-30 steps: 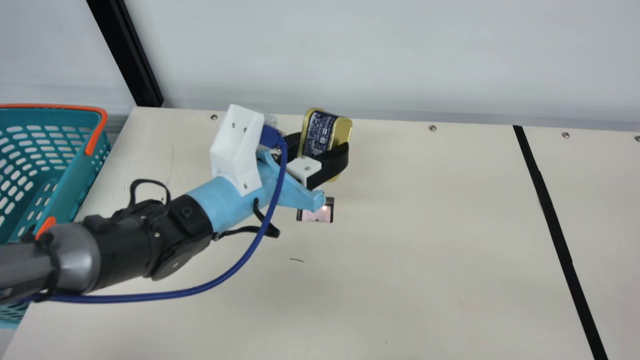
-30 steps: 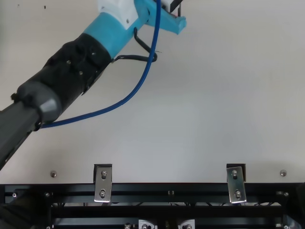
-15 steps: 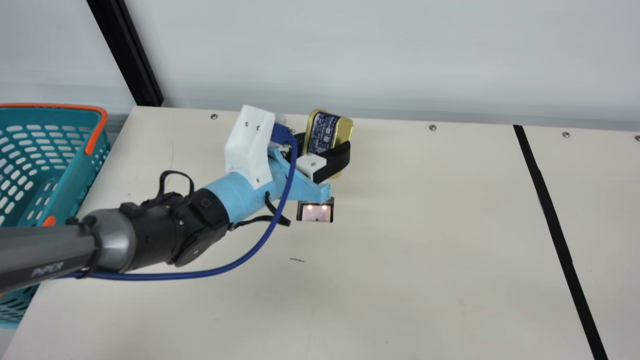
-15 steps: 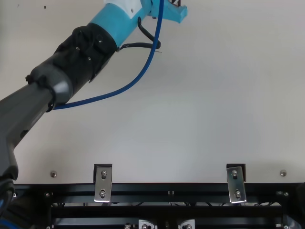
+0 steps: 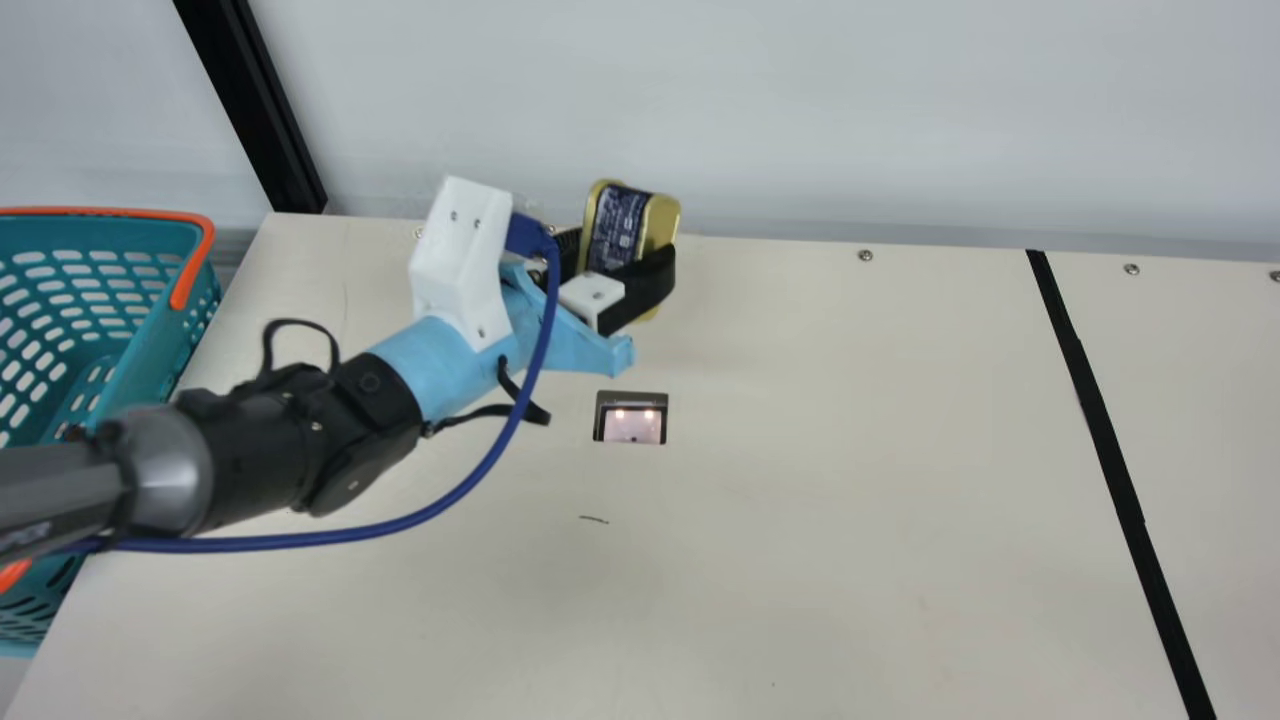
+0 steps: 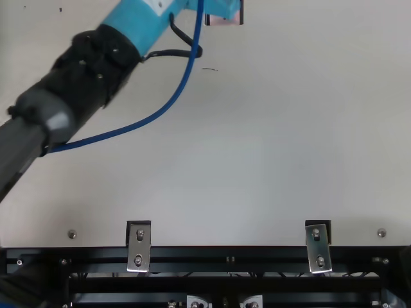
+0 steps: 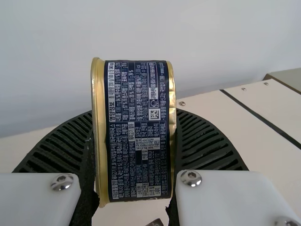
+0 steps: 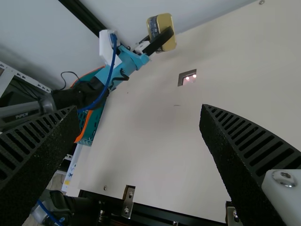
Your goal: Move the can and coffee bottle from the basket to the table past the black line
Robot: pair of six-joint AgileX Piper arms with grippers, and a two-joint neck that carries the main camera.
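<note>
While the basket (image 5: 155,350) is set at the left edge of the main view, the can (image 5: 617,230) is held at upper centre, its gold rim and dark blue printed side exposed. It is clamped between both ribbed fingers of the left pincer (image 5: 618,264), with one finger pressed to each side, as is shown by the left wrist view. The can is seen slightly tilted in the main view, near the far edge of the worktop (image 5: 850,500), and is placed well to the left of the black line (image 5: 1100,430), by which the right part of the frame is crossed. A blue cable (image 5: 470,485) is looped below the left arm (image 5: 270,450). Beneath the pincer in that frame, a small dark-framed panel (image 5: 631,418) is marked by two lights. In the right wrist view, the fingers of the right pincer (image 8: 140,110) are spread wide apart, with nothing gripped between them.
</note>
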